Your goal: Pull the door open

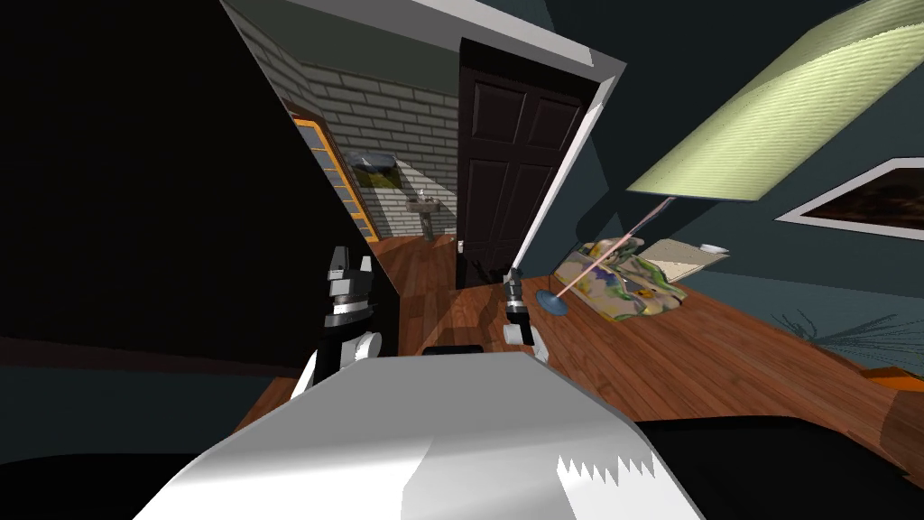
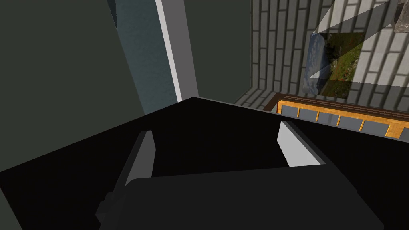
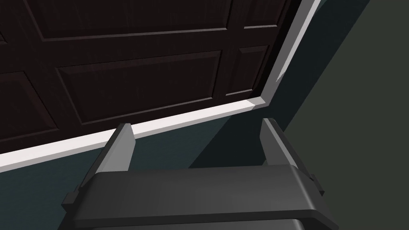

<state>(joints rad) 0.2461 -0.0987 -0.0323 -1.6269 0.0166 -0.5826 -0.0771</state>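
Right gripper (image 3: 195, 125) wide, holding nothing, close before dark panelled door (image 1: 501, 153) at centre of head view. Stands upright and ajar, long axis vertical, panelled face toward camera, white frame (image 3: 179, 119) at its right edge. Brick wall (image 1: 397, 117) seen through gap at left. Left gripper (image 2: 215, 129) likewise wide, empty, left of centre. Blue lamp base (image 1: 552, 302) and patterned sofa (image 1: 623, 280) on wooden floor (image 1: 722, 352), lower right of door.
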